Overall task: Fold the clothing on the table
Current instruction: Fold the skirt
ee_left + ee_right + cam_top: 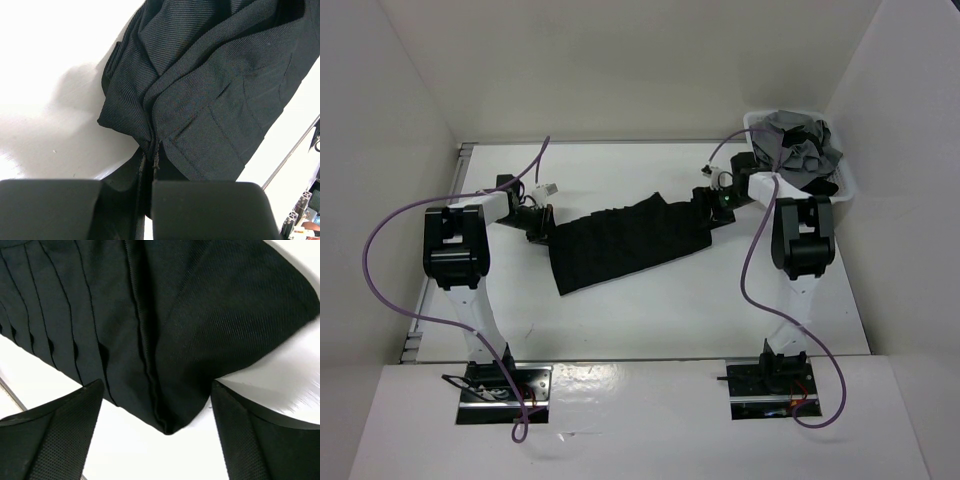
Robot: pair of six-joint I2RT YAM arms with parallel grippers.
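**Layout, left to right (top view)**

1. Left gripper (538, 225): one unit, at the left end of the clothing (630, 240). In the left wrist view the left gripper (150, 170) has its fingers (210, 210) clenched together. A gathered edge of the clothing (210, 75) is pinched in the narrow seam between them, and the fabric bunches into folds just beyond the tips.

2. Clothing: one black garment, lying on the table (670, 320) between the two grippers, at mid-depth of the surface.
   - Long axis: runs left to right, tilted so that the right end sits farther from the arm bases than the left end.
   - The left end is the wider one. Its lower corner points toward the near left.
   - The right end narrows toward the right gripper (720, 205).
   - Pleat-like ribs show along the near edge.

3. Right gripper: one unit, at the right end of the garment. In the right wrist view the right gripper (156, 390) has its fingers (55, 435) spread wide and released. A pointed corner of the clothing (150, 315) lies flat on the table between them. Neither pad touches it.

4. Basket (845, 190): one white unit, at the far right corner, holding a heap of grey fabric (800, 140).

**Count:** two arms, two grippers, one black garment, one basket.
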